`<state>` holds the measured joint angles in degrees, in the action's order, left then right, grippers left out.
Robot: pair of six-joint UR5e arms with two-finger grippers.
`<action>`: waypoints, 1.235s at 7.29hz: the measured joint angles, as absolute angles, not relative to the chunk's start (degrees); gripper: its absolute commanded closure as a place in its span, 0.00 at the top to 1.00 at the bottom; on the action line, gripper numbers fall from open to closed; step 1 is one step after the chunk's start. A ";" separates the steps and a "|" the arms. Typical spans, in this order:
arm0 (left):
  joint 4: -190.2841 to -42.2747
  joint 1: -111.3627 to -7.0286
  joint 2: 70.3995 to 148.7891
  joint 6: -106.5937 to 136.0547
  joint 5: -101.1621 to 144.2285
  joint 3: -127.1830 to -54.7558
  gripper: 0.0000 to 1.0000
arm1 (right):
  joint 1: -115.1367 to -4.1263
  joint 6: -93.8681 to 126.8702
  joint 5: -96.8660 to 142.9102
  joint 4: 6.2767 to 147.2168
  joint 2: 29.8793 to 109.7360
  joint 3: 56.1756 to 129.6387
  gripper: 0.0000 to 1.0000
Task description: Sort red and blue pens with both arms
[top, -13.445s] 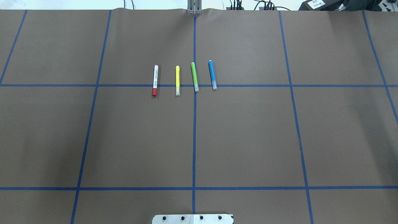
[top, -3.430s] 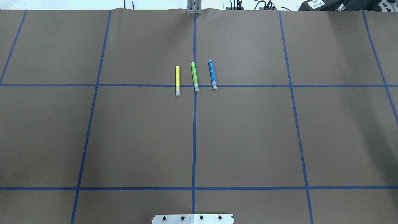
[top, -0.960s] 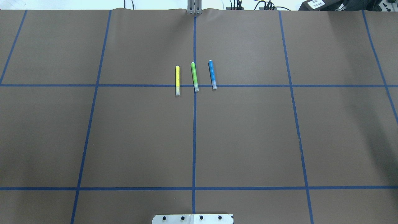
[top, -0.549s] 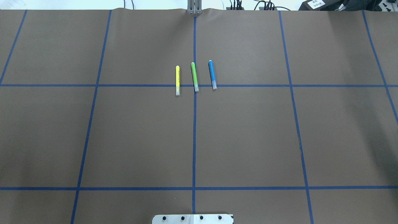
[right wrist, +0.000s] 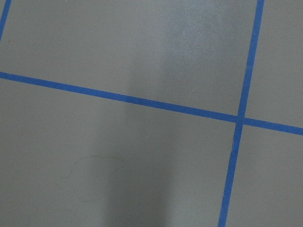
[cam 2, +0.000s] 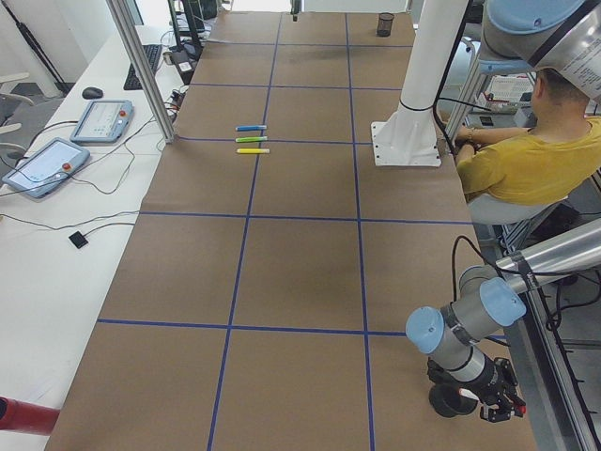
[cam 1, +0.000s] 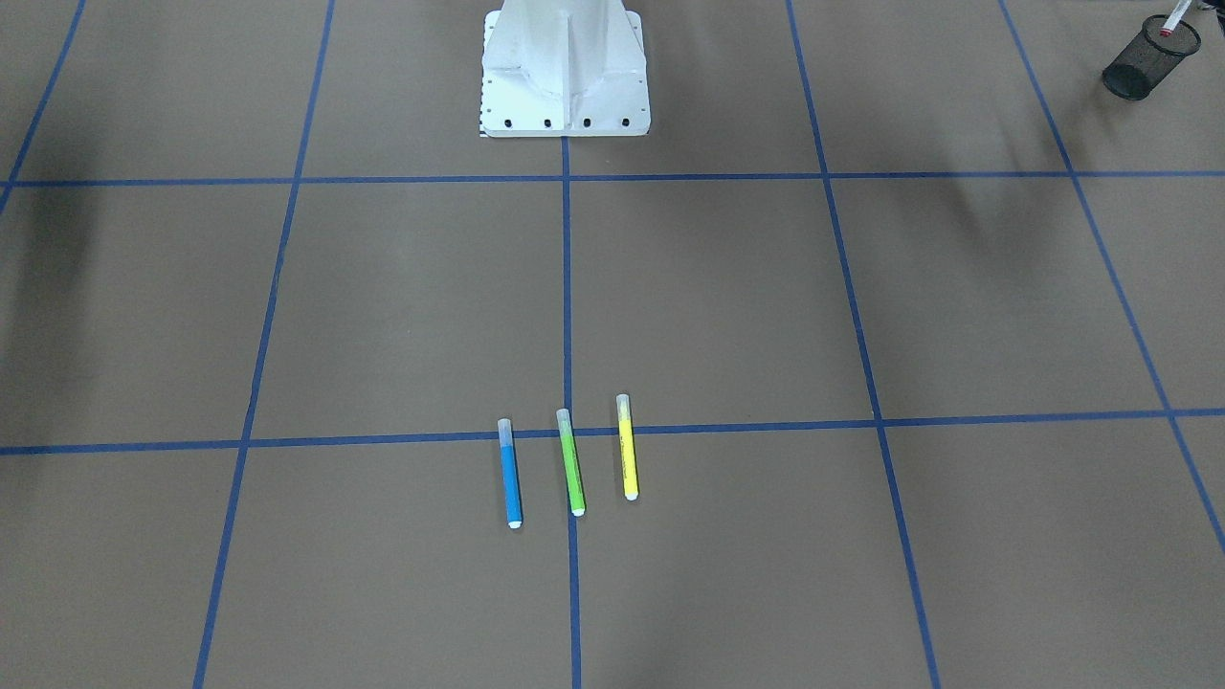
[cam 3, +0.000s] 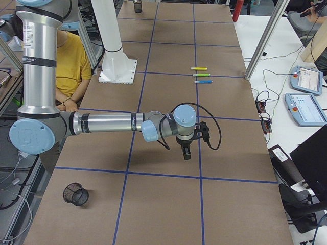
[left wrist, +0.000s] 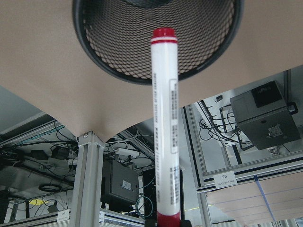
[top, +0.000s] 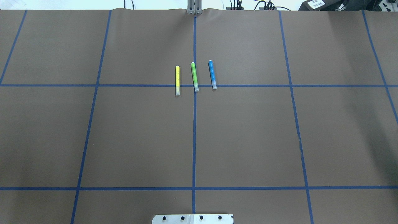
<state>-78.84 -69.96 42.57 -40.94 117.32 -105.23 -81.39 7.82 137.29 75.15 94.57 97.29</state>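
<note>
The red pen point(left wrist: 164, 127), white-barrelled with red ends, is held in my left gripper point(cam 2: 495, 411), which is shut on it. Its far red end points into the mouth of a black mesh cup point(left wrist: 109, 56). In the front-facing view the red pen point(cam 1: 1172, 19) slants out of that cup point(cam 1: 1139, 65). The blue pen point(top: 212, 74) point(cam 1: 511, 483) lies on the brown paper beside a green and a yellow marker. My right gripper point(cam 3: 186, 155) hangs over the right part of the table, well short of the blue pen point(cam 3: 203, 81). I cannot tell whether it is open or shut.
The green marker point(top: 194, 76) and yellow marker point(top: 177, 79) lie left of the blue pen. A second mesh cup point(cam 3: 75, 194) stands at the right arm's end of the table. The white pedestal point(cam 1: 565, 67) and a seated person point(cam 2: 512, 164) are behind.
The red pen lay left of the yellow marker 13.4 s ago and is gone from the row since 3.4 s ago. The overhead view is unchanged over the last second.
</note>
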 measured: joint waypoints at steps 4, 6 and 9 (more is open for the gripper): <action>-78.84 -69.96 42.82 -41.13 118.03 -105.25 0.45 | -81.39 7.85 137.29 75.15 94.57 97.30 1.00; -78.84 -69.96 43.21 -41.19 118.06 -105.37 0.65 | -81.39 7.82 137.28 75.15 94.59 97.35 1.00; -78.30 -70.09 45.76 -42.35 119.64 -106.64 0.80 | -81.39 7.82 137.28 75.15 94.65 97.34 1.00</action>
<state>-78.30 -70.09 45.76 -42.35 119.64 -106.64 -81.39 7.82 137.28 75.15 94.65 97.34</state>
